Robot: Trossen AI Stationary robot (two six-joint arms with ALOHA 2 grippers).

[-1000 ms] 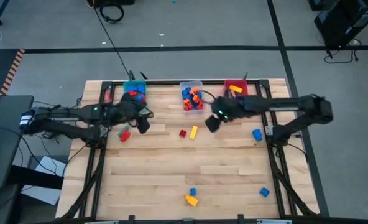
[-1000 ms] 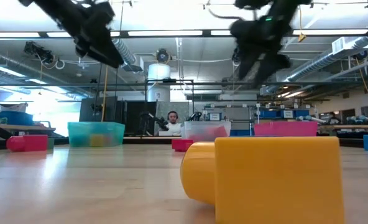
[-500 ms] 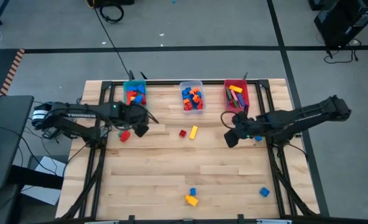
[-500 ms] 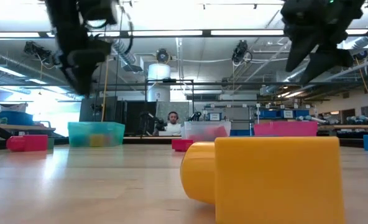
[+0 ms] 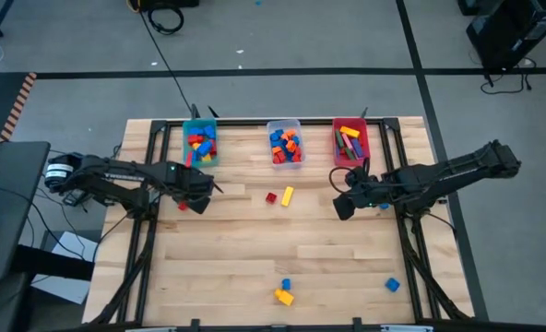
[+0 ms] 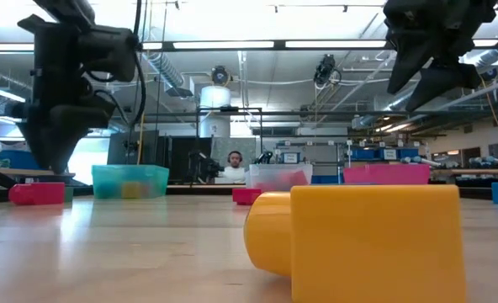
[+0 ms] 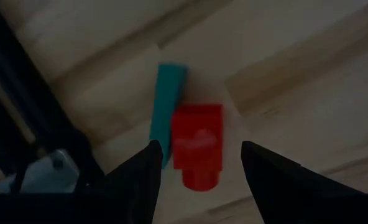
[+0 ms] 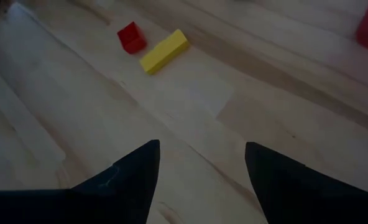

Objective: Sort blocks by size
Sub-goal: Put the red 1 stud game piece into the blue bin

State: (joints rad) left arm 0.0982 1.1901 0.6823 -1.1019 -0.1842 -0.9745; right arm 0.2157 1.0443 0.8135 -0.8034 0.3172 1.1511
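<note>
A red block (image 7: 197, 144) lies flat on the table beside a teal bar (image 7: 167, 112), near the table's left edge. My left gripper (image 7: 199, 150) hangs open just above them, pointing down, with one finger on each side of the red block (image 5: 181, 206) and touching nothing. My right gripper (image 5: 344, 205) is open over bare wood at the right, with a blue block (image 5: 382, 203) to its right, under the arm. Its wrist view shows a small red cube (image 8: 130, 36) and a yellow bar (image 8: 164, 51) lying ahead of it.
A teal bin (image 5: 199, 143), a clear bin (image 5: 284, 145) and a red bin (image 5: 350, 140) stand along the far edge, each with blocks inside. Near the front edge lie a blue block (image 5: 286, 284), a yellow one (image 5: 283, 296) and another blue one (image 5: 392, 285).
My left gripper has come down toward the red block near the left edge and has tipped over to point steeply down. My right gripper has swung from beside the clear bin toward the table's right and near edges, then has stopped there.
</note>
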